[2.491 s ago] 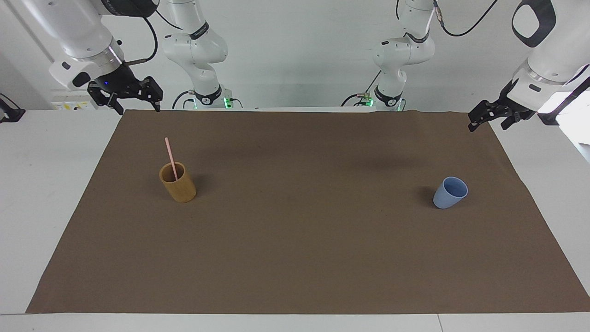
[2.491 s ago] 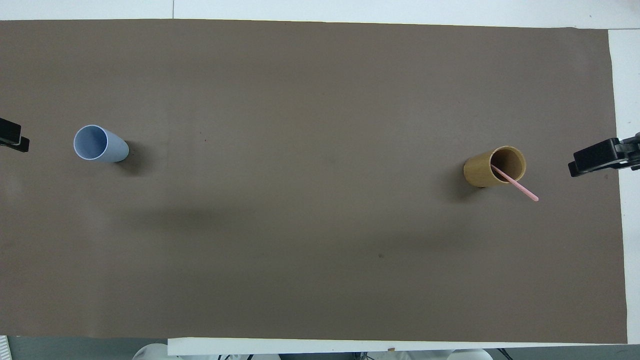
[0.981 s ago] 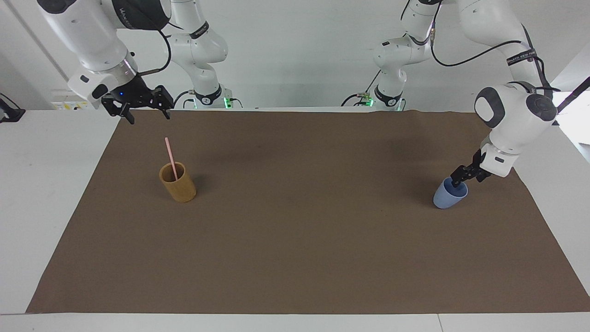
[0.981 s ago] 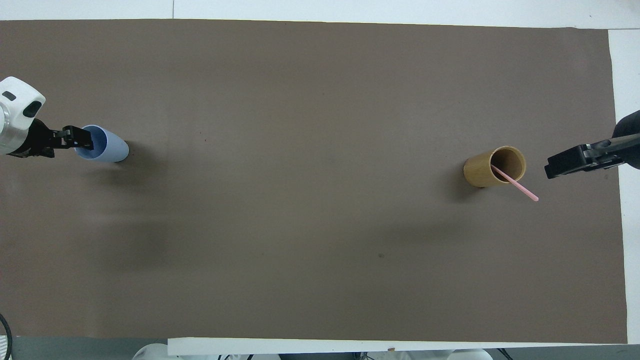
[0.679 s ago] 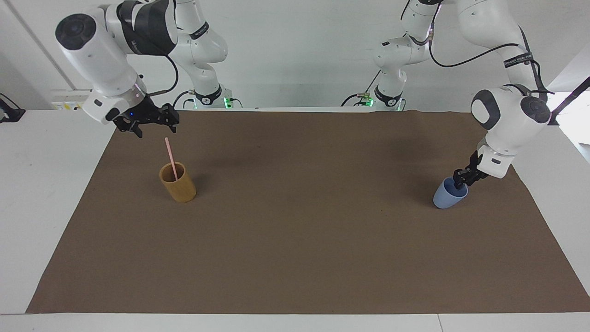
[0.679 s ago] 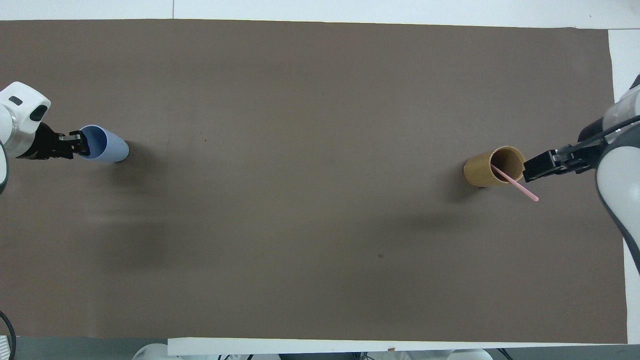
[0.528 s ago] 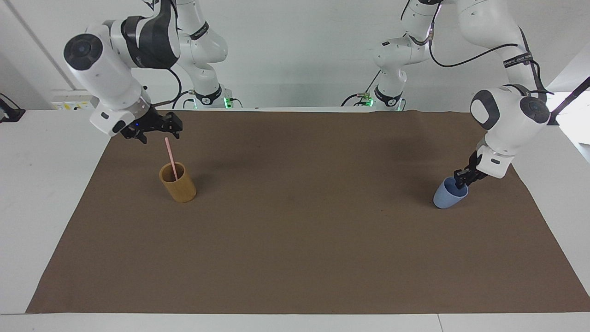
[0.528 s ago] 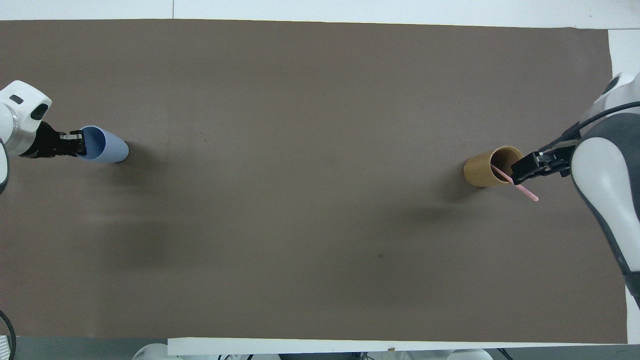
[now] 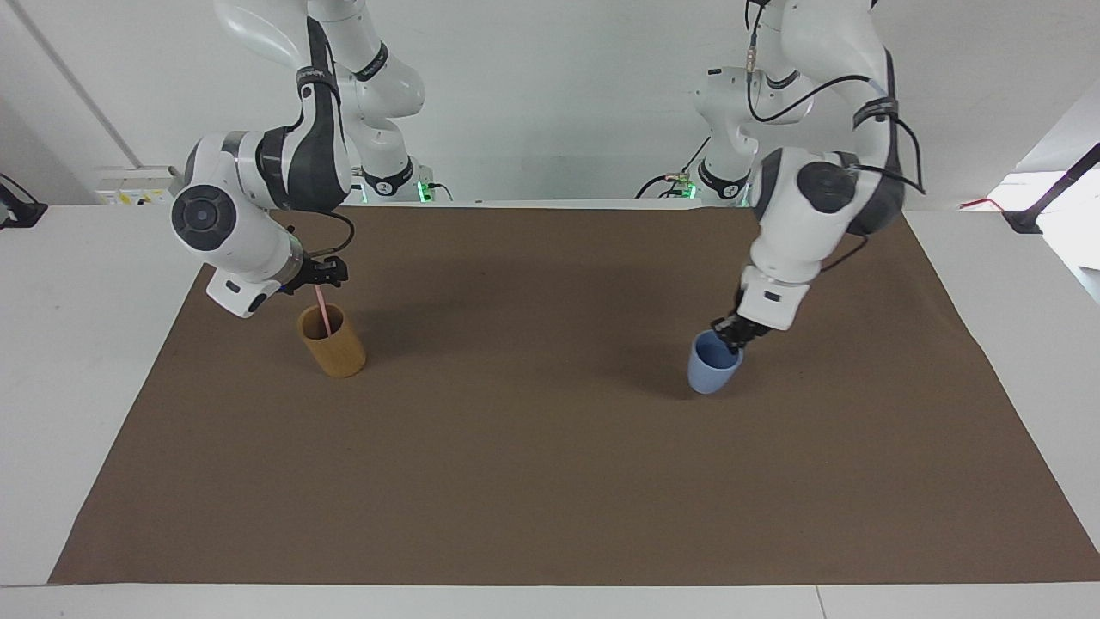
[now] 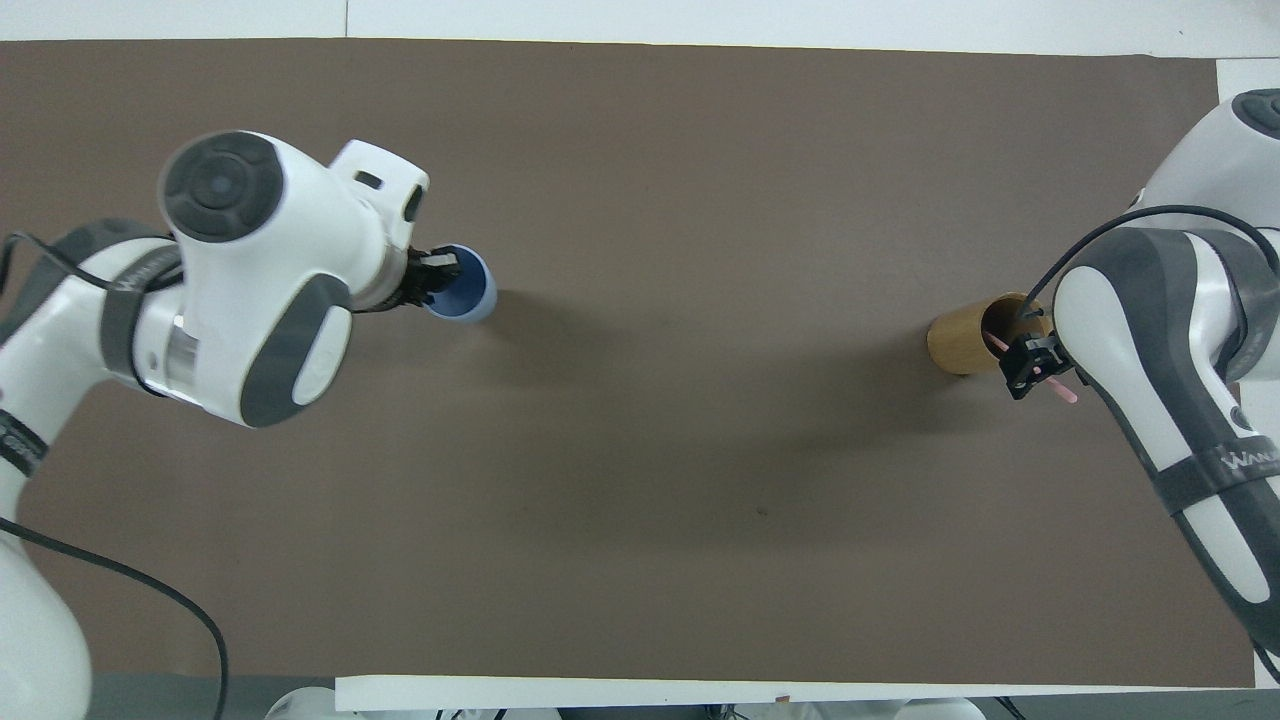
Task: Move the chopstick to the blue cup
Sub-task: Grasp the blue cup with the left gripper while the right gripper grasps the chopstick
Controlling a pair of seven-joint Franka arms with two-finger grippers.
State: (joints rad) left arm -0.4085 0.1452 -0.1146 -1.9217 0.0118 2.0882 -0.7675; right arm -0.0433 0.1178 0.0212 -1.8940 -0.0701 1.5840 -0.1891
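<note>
Fingertips of the right gripper (image 9: 326, 275) are set at either side of the chopstick (image 9: 320, 301), near its upper end, over the tan cup (image 9: 333, 346). Whether the stick is already pinched or only bracketed cannot be told. The chopstick is stood in the tan cup directly below this gripper, leaning slightly, with its lower part inside the cup and a short pink tip shown past the gripper in the overhead view. The tan cup is stood upright on the brown cloth (image 9: 550, 481), toward the right arm's end of the table (image 9: 86, 361).

Well apart from it, toward the middle of the cloth and a little farther from the robots, the left gripper (image 9: 731, 334) is closed on the rim of the blue cup (image 9: 713, 368), one finger inside the mouth and one outside. The blue cup is hung just under this gripper, tilted slightly. Its base is lifted clear of the cloth.
</note>
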